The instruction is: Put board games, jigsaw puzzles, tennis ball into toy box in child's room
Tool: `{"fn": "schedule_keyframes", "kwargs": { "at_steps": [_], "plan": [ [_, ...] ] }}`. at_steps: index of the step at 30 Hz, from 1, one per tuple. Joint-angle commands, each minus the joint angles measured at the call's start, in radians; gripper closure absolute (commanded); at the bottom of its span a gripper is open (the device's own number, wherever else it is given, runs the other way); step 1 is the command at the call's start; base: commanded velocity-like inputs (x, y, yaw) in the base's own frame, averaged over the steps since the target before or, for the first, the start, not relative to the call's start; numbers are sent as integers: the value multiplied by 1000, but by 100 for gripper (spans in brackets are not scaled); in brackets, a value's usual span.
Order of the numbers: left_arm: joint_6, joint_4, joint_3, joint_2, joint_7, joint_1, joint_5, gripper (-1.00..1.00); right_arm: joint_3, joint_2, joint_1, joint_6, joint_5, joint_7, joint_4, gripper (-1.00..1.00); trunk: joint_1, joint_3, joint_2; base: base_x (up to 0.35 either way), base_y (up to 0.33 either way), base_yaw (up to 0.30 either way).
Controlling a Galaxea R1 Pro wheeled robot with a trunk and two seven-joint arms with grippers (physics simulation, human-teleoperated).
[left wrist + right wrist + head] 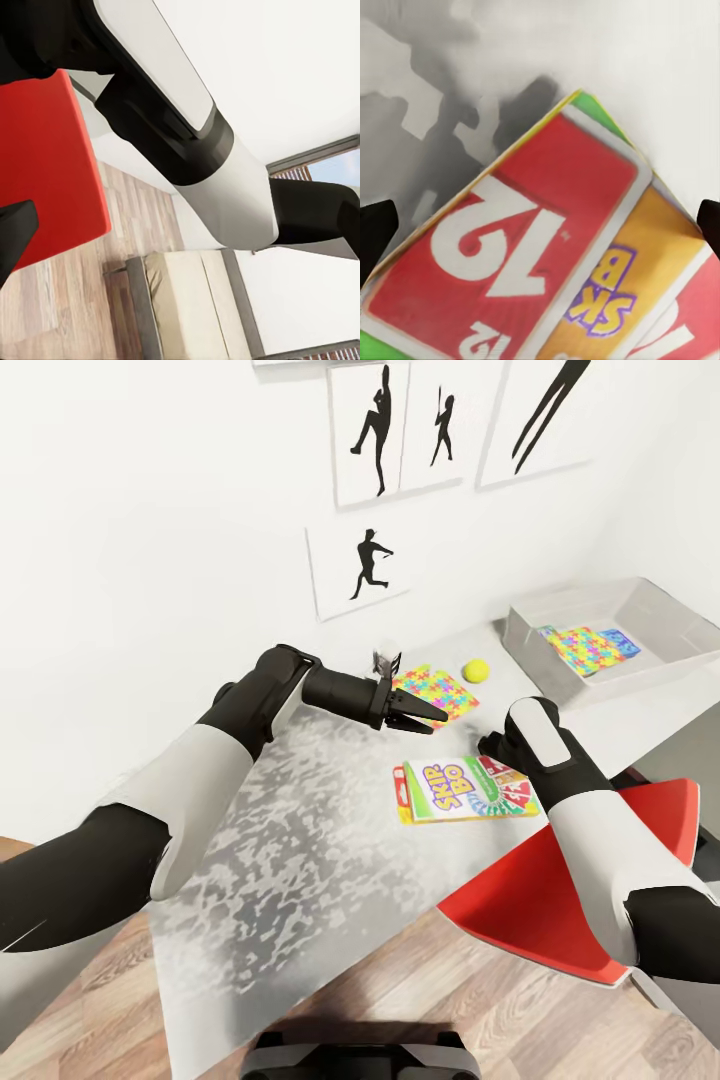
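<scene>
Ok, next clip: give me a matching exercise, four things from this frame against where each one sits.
Things:
1. tennis ball
2. SKIP-BO box
3. larger jigsaw puzzle
4. smaller jigsaw puzzle

Places:
A. inside the toy box
B. flat on the table, just below the right pincer
C. on the table between the toy box and a puzzle mat
D. on the table beyond the left pincer

Pairs: 1-C, 2-B, 3-D, 4-A
</scene>
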Motion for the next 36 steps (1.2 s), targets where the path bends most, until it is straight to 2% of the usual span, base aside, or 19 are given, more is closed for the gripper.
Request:
{"fn": "schedule_keyframes", "kwargs": {
  "at_steps": [1,36],
  "plan": [
    [10,1,-3,0,-2,-1,4,-100,5,-2,-1,6,-8,-9,-1,-100,1,-1,-2,-60,192,0],
    [10,1,-4,0,-2,-1,4,-100,5,4,-1,6,-8,-9,-1,-100,1,-1,-2,-90,122,0]
  ]
}}
